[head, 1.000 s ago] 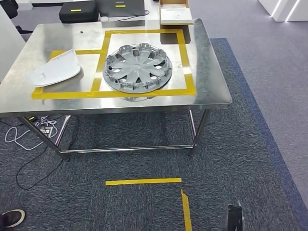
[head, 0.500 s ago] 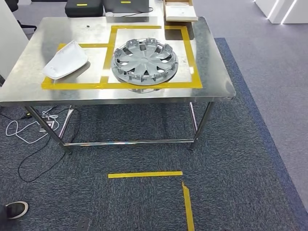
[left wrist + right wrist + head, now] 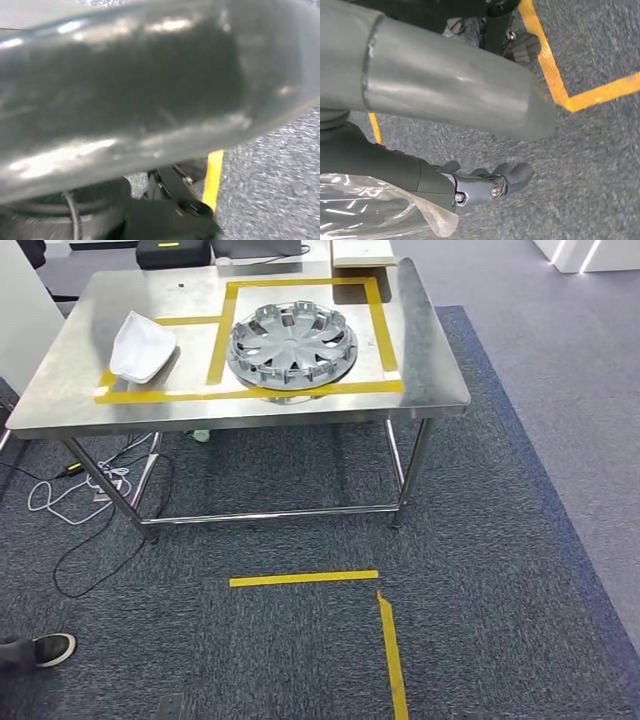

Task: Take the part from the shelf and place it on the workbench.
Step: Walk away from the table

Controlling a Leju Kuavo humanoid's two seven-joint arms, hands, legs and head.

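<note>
On workbench (image 3: pixel 423 350): wheel cover (image 3: pixel 293 343) ahead, well apart from right hand (image 3: pixel 486 186), empty, fingers loosely extended; left hand's state can't be told.

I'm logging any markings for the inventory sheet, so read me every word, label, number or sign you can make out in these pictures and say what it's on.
No text can be read in any view.
black case: a yellow strip label on its lid, too small to read.
hubcap: no lettering or logo visible.
white part: no marking visible.
yellow tape on the carpet: plain, no print.
</note>
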